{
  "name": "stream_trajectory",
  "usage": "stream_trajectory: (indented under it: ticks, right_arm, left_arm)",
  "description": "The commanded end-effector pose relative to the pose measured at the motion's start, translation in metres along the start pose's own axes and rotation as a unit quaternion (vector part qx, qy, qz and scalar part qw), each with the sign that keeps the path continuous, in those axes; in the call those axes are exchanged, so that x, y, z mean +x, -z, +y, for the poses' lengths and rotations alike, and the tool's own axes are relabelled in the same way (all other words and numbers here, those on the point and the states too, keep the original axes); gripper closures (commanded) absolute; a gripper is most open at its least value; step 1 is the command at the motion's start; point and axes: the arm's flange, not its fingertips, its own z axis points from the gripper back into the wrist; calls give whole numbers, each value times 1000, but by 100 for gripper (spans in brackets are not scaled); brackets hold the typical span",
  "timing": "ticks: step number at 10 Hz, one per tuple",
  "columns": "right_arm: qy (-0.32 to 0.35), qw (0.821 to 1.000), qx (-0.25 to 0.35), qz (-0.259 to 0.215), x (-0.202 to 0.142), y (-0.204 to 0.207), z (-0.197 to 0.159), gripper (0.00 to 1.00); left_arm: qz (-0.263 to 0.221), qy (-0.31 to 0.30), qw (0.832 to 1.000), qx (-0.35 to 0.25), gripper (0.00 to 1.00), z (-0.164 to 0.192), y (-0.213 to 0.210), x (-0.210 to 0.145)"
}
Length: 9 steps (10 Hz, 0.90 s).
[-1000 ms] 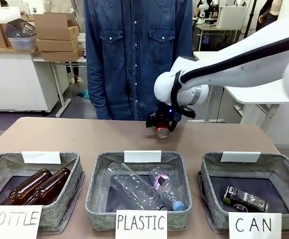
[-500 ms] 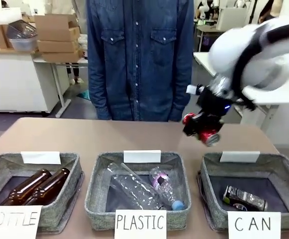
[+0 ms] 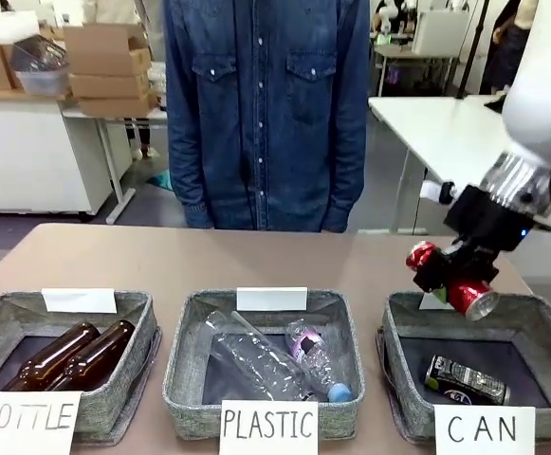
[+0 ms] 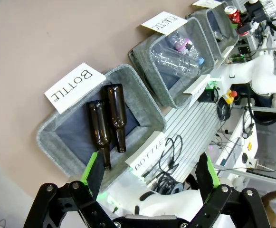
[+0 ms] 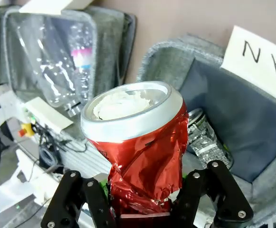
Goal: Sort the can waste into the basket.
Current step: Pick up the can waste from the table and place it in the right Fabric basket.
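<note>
Beyond the table (image 3: 209, 256), right claw (image 3: 453, 281) grips red can (image 3: 465, 294) above CAN basket (image 3: 550, 327).

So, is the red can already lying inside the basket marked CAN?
No, the right gripper holds the red can in the air above the basket.

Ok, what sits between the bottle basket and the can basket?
In the front view, the plastic basket stands between the bottle basket and the can basket, holding clear plastic bottles.
</note>
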Motion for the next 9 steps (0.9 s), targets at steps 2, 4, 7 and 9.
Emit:
stream_trajectory:
  ticks: [2, 4, 7, 9]
  right_arm:
    - [17, 1000, -6, -7, 6, 1, -5, 100]
    - [27, 1000, -5, -2, 12, 0, -7, 98]
    - [24, 1000, -5, -1, 12, 1, -8, 0]
    - [21, 1000, -6, -1, 12, 1, -8, 0]
  left_arm:
    - [2, 8, 1000, 5, 0, 1, 0, -3]
    - [2, 8, 1000, 5, 0, 1, 0, -3]
    - [2, 8, 1000, 5, 0, 1, 0, -3]
    - [2, 8, 1000, 5, 0, 1, 0, -3]
